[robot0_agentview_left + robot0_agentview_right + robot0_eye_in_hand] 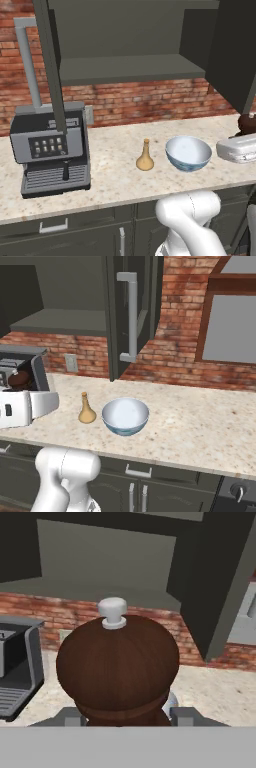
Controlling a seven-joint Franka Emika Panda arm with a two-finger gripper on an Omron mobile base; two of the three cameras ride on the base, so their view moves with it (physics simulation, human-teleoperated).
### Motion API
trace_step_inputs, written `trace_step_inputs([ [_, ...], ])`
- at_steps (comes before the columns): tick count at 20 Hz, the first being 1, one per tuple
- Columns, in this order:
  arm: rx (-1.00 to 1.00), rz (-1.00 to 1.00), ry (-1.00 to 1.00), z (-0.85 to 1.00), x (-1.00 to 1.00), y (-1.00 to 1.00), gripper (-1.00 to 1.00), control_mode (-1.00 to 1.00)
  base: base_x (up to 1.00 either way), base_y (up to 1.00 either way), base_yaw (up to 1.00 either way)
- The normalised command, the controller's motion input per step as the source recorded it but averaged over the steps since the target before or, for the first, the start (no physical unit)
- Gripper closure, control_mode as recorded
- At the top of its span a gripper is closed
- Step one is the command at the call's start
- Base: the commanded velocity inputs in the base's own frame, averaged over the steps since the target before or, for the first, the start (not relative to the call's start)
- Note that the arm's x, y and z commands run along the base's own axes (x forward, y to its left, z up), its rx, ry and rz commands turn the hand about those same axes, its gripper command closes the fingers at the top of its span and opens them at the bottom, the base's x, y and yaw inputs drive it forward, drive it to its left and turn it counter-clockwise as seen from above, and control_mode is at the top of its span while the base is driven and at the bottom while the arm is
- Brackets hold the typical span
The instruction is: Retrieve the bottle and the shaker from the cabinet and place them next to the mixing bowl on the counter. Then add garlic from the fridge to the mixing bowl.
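The fingers (120,714) grip the dark brown turned-wood shaker (118,667) upright, presumably for setting beside the pale blue mixing bowl (188,153) on the beige tabletop (110,175).

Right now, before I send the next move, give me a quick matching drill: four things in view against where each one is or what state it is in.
Things:
1. bottle
2. shaker
3. mixing bowl
4. cabinet

Places or states:
A. doors open, shelf bare
B. upright on the counter, just left of the bowl
C. held between the fingers of the claw
D. on the counter, white inside, nothing in it

Pairs: 1-B, 2-C, 3-D, 4-A
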Motion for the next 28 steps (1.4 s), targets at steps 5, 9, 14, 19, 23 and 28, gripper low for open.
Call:
trace_step_inputs([
  [5,-0.06,0.02,0.06,-0.38,-0.88,-0.35,1.0,-1.0,0.0,0.0,0.0],
  [9,0.0,0.01,0.0,-0.16,-0.52,-0.63,1.0,-1.0,0.0,0.0,0.0],
  [14,0.0,0.02,0.0,-0.07,-0.22,-0.76,1.0,-1.0,0.0,0.0,0.0],
  [19,0.0,0.03,0.0,-0.01,0.0,-0.8,1.0,-1.0,0.0,0.0,0.0],
  [23,0.0,0.06,0.0,-0.24,0.2,-0.71,1.0,-1.0,0.0,0.0,0.0],
  [28,0.0,0.04,0.0,-0.5,0.33,-0.37,1.0,-1.0,0.0,0.0,0.0],
])
